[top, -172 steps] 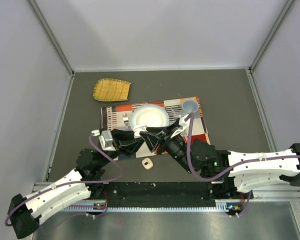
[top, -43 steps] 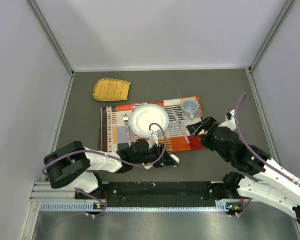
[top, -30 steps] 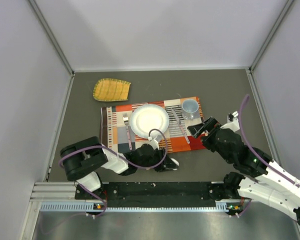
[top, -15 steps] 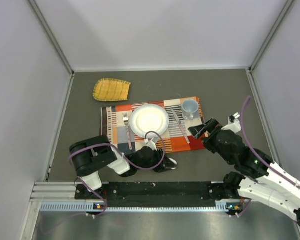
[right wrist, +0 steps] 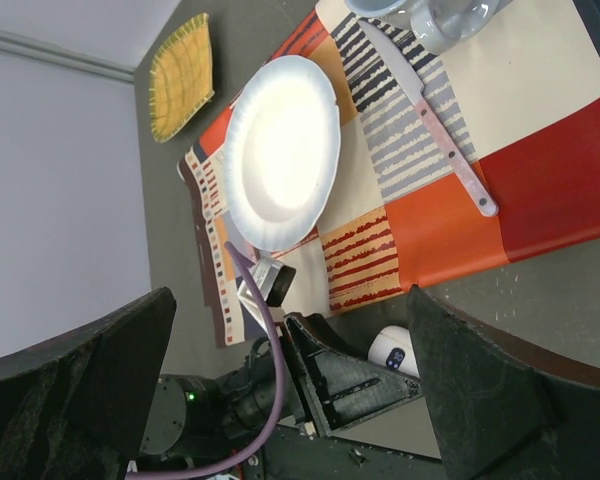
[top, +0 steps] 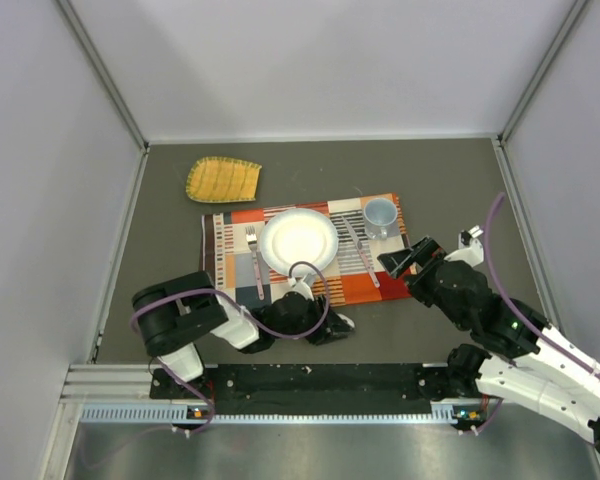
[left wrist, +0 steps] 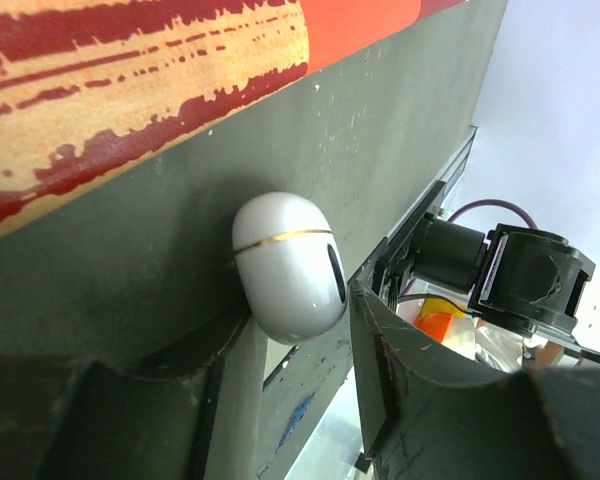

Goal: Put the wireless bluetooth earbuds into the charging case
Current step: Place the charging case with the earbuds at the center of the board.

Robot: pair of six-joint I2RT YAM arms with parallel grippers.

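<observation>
The charging case (left wrist: 288, 265) lies shut on the dark table (left wrist: 400, 130), just beside the near edge of the striped placemat (left wrist: 130, 80) and about midway along that edge. Its lid is down, with the thin gold seam running unbroken round the shell. No earbuds show loose anywhere on the table or the placemat in any view. My judgement is that they already sit inside and the insertion is done, though the closed lid hides the proof.

The left gripper (left wrist: 295, 325) lies low at the case, its jaws narrowly parted with the near end of the shell between them. One finger looks to touch the shell. Whether they pinch it or have just let go, I cannot tell.

The right gripper (top: 405, 255) hangs spread wide and empty over the right edge of the placemat, well apart from the case.

What seems left is little: freeing the case, if it is held at all, and drawing the left arm clear.
</observation>
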